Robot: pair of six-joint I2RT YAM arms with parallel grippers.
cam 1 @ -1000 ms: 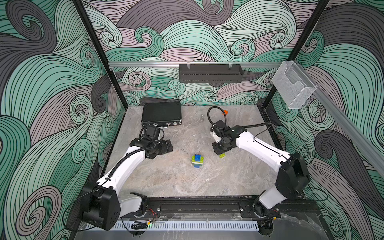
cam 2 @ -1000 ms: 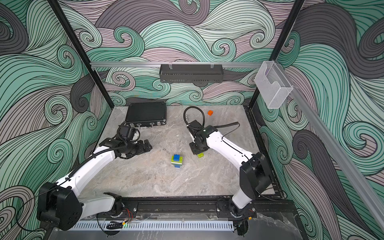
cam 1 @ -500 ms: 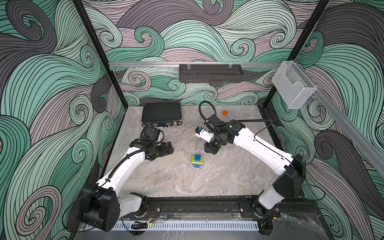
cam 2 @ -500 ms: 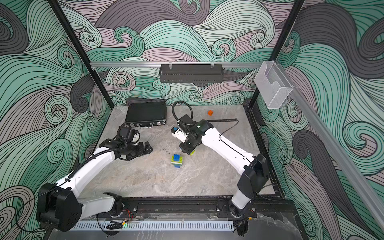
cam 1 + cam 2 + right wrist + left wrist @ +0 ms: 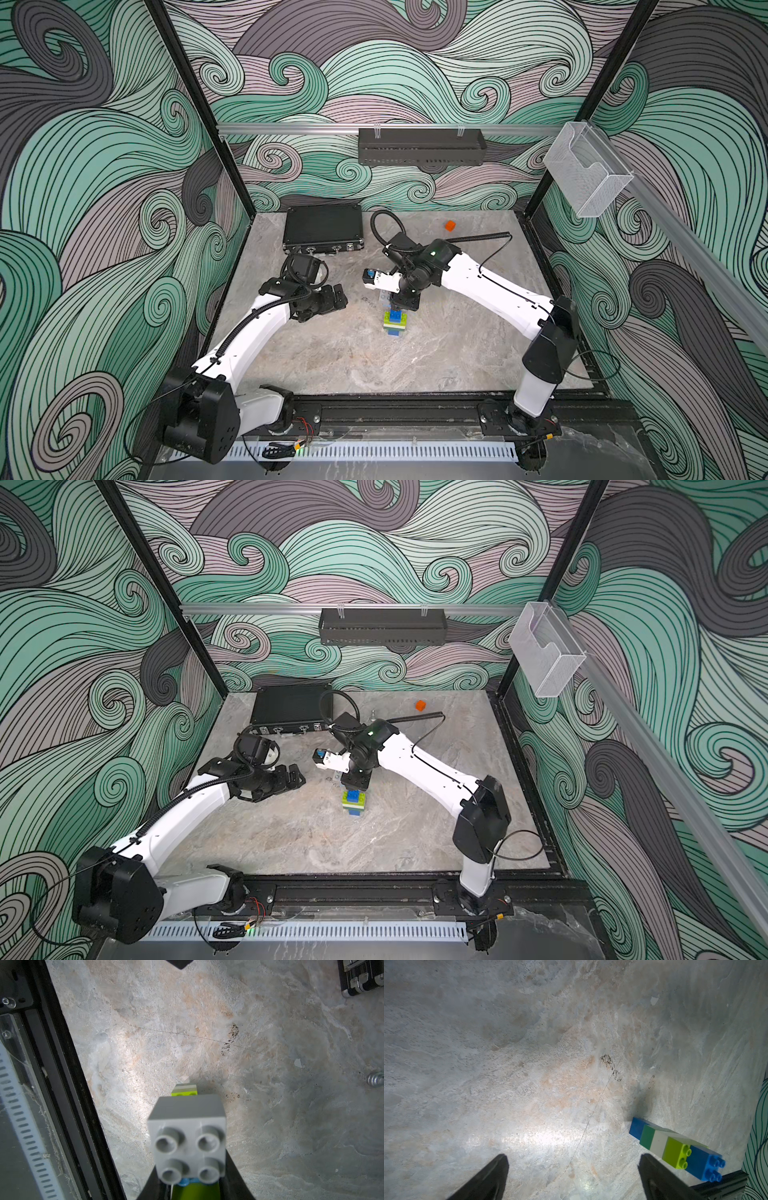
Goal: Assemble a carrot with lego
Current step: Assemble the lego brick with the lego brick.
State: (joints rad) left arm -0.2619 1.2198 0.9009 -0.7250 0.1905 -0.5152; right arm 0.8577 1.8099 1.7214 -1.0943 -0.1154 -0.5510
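right fingers (image 5: pixel 233 1184): closed on grey-and-lime lego piece (image 5: pixel 187 1136) | carrot (image 5: pixel 395 322): stood upright on tabletop (image 5: pixel 457 353), just below held piece | left fingers (image 5: pixel 488 1180): spread empty, farther off

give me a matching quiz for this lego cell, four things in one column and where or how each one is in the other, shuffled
Things
1. left gripper
2. right gripper
3. orange cube
4. black case

Place or state
A. shut on a grey brick
B. lying flat at the far left of the table
C. open, nothing between the fingers
D. alone near the table's far edge, on the right arm's side

Pairs: 1-C, 2-A, 3-D, 4-B
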